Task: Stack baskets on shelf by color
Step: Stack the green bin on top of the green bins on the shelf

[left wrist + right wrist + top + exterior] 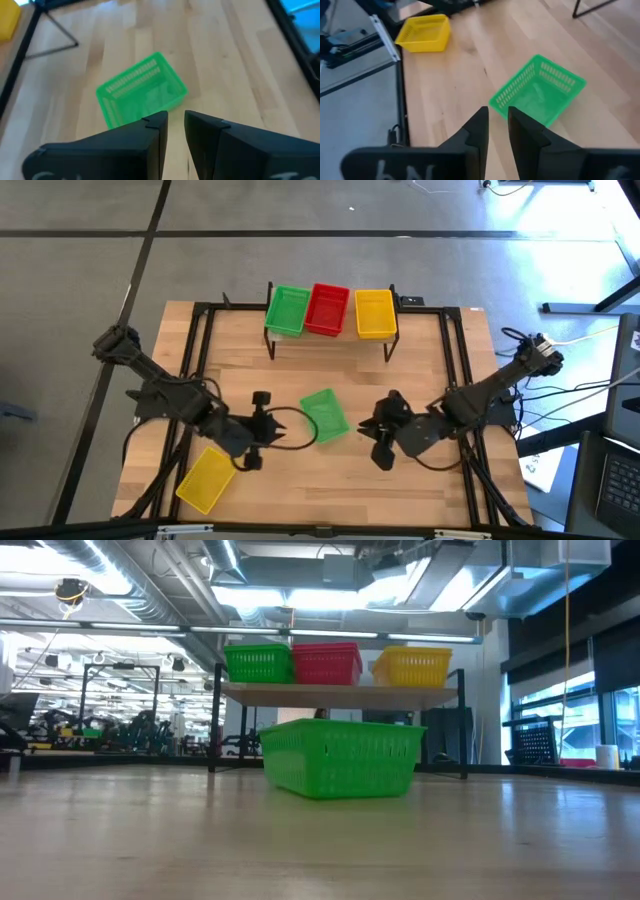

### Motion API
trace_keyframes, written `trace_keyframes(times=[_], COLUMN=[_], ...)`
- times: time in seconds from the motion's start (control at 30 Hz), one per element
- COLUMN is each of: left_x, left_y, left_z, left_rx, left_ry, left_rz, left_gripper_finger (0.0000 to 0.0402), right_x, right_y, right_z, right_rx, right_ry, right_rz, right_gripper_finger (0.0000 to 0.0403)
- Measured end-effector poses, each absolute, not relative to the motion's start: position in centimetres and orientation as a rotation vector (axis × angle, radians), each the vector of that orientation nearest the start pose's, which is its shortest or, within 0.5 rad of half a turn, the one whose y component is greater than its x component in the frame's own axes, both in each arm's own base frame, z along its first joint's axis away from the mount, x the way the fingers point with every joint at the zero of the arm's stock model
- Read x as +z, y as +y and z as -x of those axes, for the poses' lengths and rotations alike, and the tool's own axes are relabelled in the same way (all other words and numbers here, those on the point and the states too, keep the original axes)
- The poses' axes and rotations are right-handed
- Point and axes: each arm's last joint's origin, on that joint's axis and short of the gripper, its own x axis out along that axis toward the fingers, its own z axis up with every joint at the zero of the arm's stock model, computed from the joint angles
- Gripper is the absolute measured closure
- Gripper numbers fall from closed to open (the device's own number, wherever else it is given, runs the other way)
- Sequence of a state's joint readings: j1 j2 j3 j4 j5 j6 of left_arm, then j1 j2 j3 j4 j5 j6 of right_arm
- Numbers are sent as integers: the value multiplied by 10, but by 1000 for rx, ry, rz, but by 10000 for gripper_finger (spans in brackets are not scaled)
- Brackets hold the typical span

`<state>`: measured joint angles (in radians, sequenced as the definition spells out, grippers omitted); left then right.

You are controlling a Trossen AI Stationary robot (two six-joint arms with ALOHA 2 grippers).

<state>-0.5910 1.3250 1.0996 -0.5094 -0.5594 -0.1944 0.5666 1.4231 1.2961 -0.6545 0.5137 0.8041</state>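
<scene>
The shelf [330,340] is seen at the far edge of the counter [430,380], wooden plank top on thin black legs. Three baskets are lined up on it: a green basket [288,310] at one end, a red basket [327,309] in the middle, touching or just beside the green one, and a yellow basket [374,313] at the other end, slightly apart from the red. In the low view the red one appears taller than its neighbours, so it may be more than one stacked; this cannot be told for certain.

A loose green basket [325,415] is found on the counter in front of the shelf, upright, open side up, turned at an angle to the shelf's long edge. A loose yellow basket [206,478] lies well apart from the shelf, near the counter's front corner on the left arm's side, also turned at an angle.

The left gripper [262,430] is held just beside the loose green basket, on the side of the yellow one. Its jaws are narrow, nearly together, with nothing between them.

The right gripper [384,435] is held near the opposite side of the loose green basket. Its jaws are likewise narrow and empty.
</scene>
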Motion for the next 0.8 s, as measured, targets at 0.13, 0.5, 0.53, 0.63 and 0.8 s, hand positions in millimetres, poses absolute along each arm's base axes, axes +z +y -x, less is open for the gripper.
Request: trace_keyframes(times=[0.13,0.5,0.53,0.63,0.8], left_x=[293,264,262,259,259], left_y=[-137,-133,-132,-127,-113], left_z=[-248,-279,-282,-289,-296], left_rx=[82,3,3,24,58], left_ry=[639,733,726,725,722], left_rz=[-161,-271,-270,-261,-232], left_gripper_finger=[344,365,368,372,358], right_x=[337,344,344,344,344], right_y=[151,164,165,165,165], right_z=[-248,-232,-232,-231,-232], right_rx=[-179,-94,-91,-89,-90], right_ry=[616,611,611,612,611], right_rz=[-378,-347,-345,-346,-347], right_gripper_finger=[334,334,334,334,334])
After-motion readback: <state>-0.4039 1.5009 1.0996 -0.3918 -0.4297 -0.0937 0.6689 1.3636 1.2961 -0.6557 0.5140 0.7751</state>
